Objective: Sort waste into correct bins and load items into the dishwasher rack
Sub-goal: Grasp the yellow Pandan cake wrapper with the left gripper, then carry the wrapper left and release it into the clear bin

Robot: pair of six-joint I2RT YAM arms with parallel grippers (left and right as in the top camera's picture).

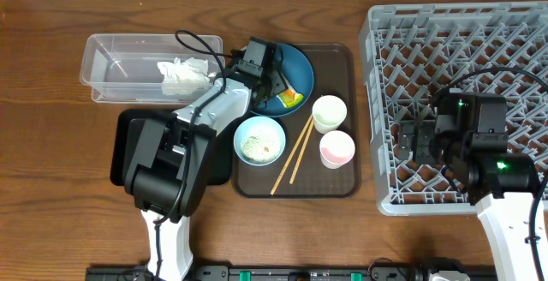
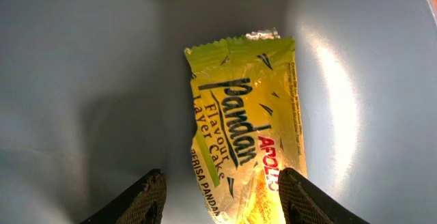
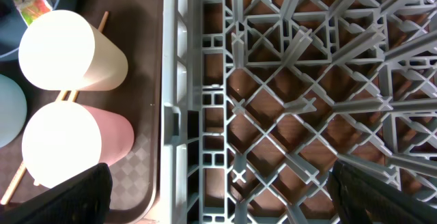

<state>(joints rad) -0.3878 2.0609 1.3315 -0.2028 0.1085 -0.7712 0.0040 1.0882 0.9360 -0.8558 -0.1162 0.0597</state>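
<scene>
**While the left gripper straddles the wrapper, the right gripper hangs wide over the rack**

Far left, overhead only: clear tub with crumpled tissue inside. The black tray is just below it, mostly hidden under the left arm. The left gripper is over the blue plate. Overhead hides its jaws. The left wrist view shows them about half open, fingertips either side of the wrapper's near end, not closed on it; cannot tell if they touch it. The wrapper lies flat on the plate; "Pandan" print reads only in the wrist view. Next, the bowl with rice scraps, chopsticks beside it, then cream cup above pink cup, all on the brown tray. The right wrist view shows both cups upright near the rack's wall. Right jaws are far apart over the lattice, holding nothing.
</scene>
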